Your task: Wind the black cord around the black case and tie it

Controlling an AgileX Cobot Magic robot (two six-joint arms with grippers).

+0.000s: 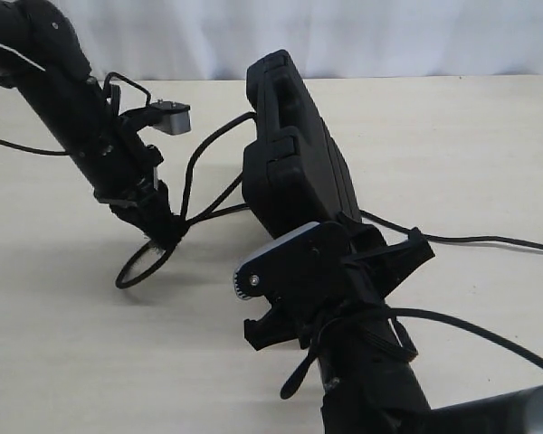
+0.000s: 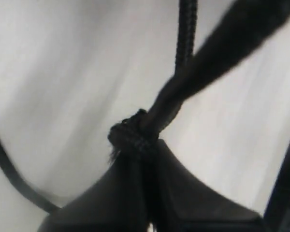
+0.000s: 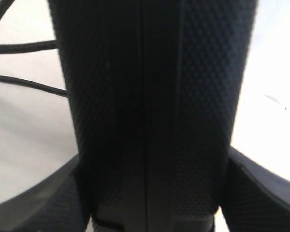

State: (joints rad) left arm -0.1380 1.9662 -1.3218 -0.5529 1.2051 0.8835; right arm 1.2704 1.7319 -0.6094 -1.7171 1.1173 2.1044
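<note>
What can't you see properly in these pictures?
- Exterior view: the bottom of the case, hidden behind the right arm.
- Exterior view: whether the cord goes behind the case; the case hides it.
- Right wrist view: the case's ends, cut off by the edges.
- Left wrist view: the cord's strands, blurred close up.

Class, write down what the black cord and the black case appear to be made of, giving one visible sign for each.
The black cord: probably woven textile fibre, matte; a braided weave shows and stray fibres fray at its knot. The black case: likely moulded hard plastic, matte; its surface carries a regular fine dimpled grain and a straight seam.
</note>
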